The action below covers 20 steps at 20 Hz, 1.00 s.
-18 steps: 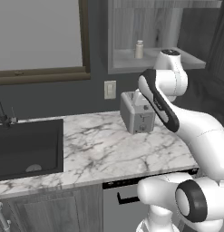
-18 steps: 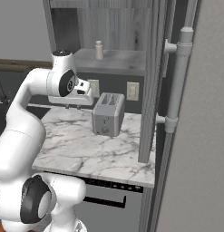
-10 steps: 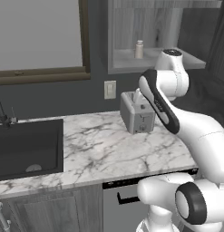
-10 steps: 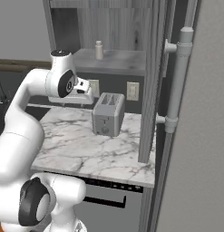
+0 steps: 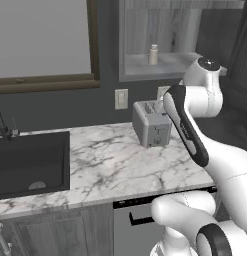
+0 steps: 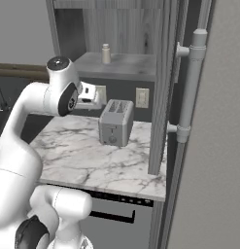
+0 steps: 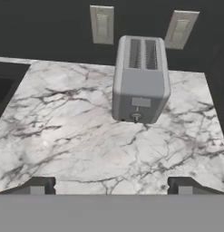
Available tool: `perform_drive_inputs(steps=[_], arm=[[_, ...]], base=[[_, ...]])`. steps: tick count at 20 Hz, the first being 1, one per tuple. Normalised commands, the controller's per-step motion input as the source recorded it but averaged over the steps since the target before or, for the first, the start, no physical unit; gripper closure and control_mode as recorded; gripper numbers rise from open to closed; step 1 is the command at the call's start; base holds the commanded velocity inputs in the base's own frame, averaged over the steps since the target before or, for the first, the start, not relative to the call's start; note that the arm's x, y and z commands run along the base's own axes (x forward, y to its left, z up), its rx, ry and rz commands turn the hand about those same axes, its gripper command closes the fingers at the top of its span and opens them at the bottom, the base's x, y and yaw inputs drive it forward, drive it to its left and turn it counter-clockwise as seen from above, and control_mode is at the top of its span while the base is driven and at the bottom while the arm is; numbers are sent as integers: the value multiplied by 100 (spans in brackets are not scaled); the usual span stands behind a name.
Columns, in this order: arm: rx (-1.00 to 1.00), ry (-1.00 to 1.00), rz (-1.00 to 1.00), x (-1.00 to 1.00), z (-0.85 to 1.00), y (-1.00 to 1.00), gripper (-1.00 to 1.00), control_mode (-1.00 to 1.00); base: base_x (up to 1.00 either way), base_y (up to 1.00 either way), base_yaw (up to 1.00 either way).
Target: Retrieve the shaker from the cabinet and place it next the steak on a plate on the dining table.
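Note:
The shaker (image 5: 153, 54) (image 6: 106, 53) is a small cream bottle standing upright on the shelf of the open wall cabinet (image 5: 170, 64) (image 6: 126, 65). My gripper (image 6: 94, 95) (image 7: 111, 186) hangs over the marble counter, below the shelf and apart from the shaker. It points down toward the toaster. Its fingertips (image 7: 38, 186) stand far apart with nothing between them, so it is open. The steak, the plate and the dining table are out of view.
A grey toaster (image 5: 151, 124) (image 6: 115, 122) (image 7: 140, 79) stands on the marble counter (image 5: 95, 160) under the cabinet. Two wall outlets (image 7: 102, 23) sit behind it. A dark sink (image 5: 30, 160) lies to the left. A tall panel with a long handle (image 6: 189, 87) closes off the right.
The arm has drawn back a little. Nothing on the counter or the shelf has moved.

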Motion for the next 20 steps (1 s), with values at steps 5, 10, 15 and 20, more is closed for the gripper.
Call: perform_drive_inputs(steps=[5,10,15,20], arm=[[0,-19,0,-4,42,-20,-100,-100],[0,-13,0,0,48,-16,-100,-100],[0,-8,0,0,50,-5,-100,-100],[0,-2,0,0,43,0,-100,-100]], base=[[0,0,0],[0,0,0],[0,0,0],[0,0,0]])
